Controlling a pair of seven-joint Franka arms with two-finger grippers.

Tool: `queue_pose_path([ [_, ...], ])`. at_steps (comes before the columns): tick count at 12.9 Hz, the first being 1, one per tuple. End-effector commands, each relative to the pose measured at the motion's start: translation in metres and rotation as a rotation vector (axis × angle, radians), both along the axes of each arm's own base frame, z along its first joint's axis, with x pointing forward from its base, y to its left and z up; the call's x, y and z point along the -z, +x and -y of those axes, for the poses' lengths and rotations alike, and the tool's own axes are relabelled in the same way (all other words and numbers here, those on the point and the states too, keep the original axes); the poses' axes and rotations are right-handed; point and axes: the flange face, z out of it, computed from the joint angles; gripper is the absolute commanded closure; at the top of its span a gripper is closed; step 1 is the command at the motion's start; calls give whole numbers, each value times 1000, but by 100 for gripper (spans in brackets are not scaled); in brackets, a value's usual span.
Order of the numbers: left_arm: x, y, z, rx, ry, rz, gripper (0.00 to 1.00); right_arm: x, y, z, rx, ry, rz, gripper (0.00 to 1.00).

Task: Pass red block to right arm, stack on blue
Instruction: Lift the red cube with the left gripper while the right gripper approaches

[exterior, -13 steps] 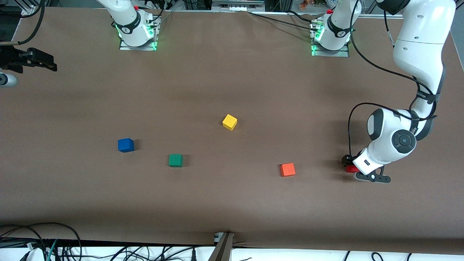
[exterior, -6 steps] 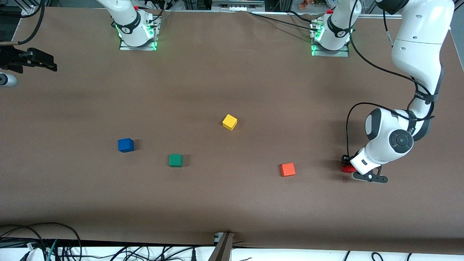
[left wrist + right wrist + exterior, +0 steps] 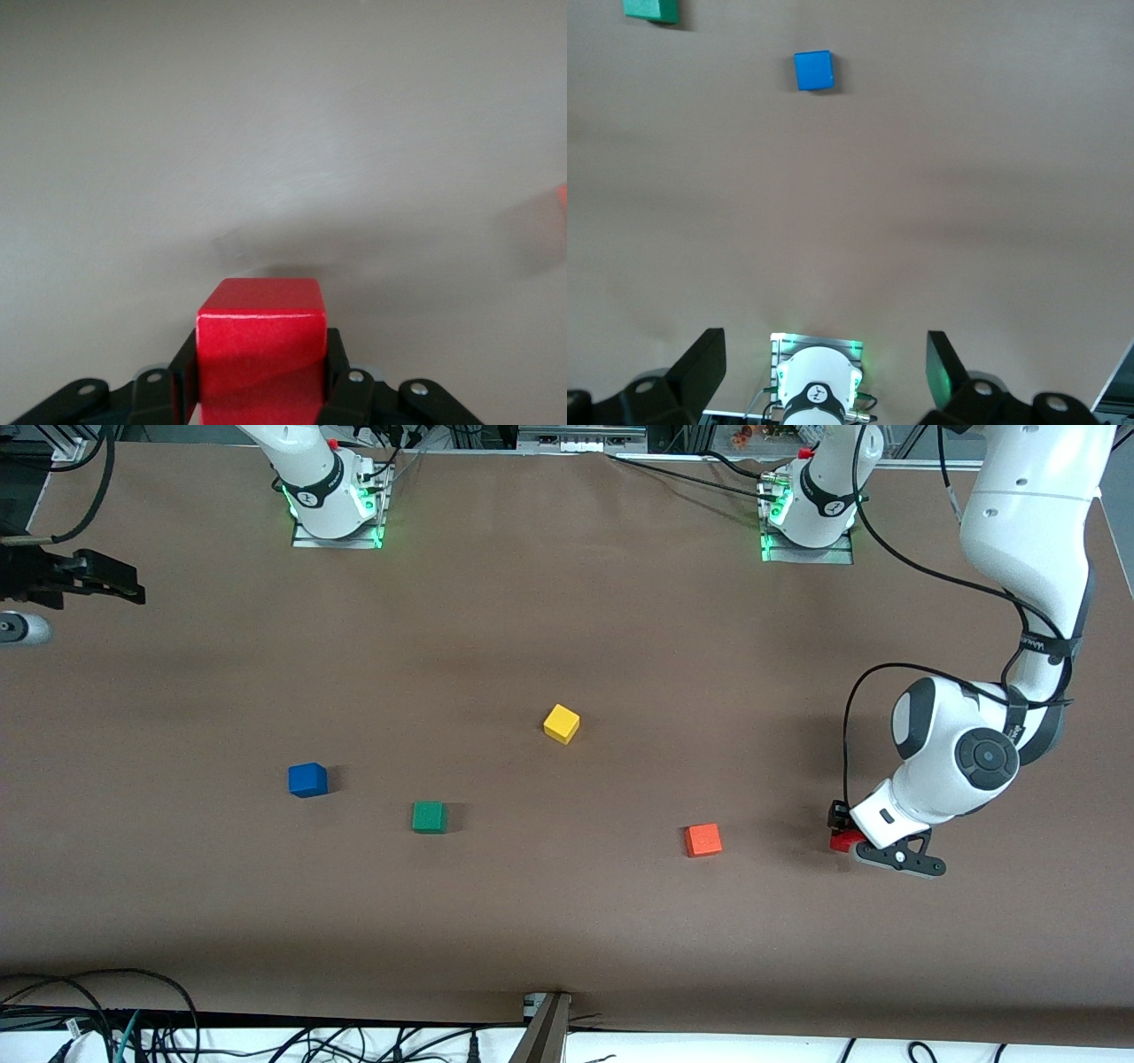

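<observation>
My left gripper (image 3: 838, 835) is shut on the red block (image 3: 844, 841) and holds it low over the table at the left arm's end. In the left wrist view the red block (image 3: 260, 345) sits squarely between the black fingers (image 3: 339, 376). The blue block (image 3: 307, 779) lies on the table toward the right arm's end, and it also shows in the right wrist view (image 3: 813, 70). My right gripper (image 3: 128, 589) is open and empty, high over the table's edge at the right arm's end, with its fingers (image 3: 700, 363) spread wide.
An orange block (image 3: 703, 840) lies between the red block and a green block (image 3: 429, 817). A yellow block (image 3: 562, 724) lies mid-table, farther from the front camera. The green block also shows in the right wrist view (image 3: 651, 9). Cables hang along the table's near edge.
My left gripper has shifted a little toward the orange block with the red block in it. The right gripper has drifted slightly. The blocks on the table have not moved.
</observation>
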Motion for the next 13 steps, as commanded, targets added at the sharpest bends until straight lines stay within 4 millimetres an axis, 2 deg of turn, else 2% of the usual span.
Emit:
queue_pose_path([
  [1,-42,-7,35,107,-30,28,100,20,14,-7,2,45,-33,0],
  [3,-76,-11,69,141,-76,71,100,26,17,-10,3,45,-43,0],
  [4,-84,-14,80,134,-116,74,100,33,20,-10,5,56,-57,0],
  [7,-102,-26,135,157,-241,73,100,74,35,-18,-2,152,-131,0],
  [8,-105,-29,145,155,-277,67,100,85,39,-26,-4,184,-148,0],
  [10,-112,-40,178,198,-320,66,100,109,49,-45,18,324,-195,0],
  [13,-136,-50,227,267,-383,103,100,160,66,-63,63,528,-284,0],
])
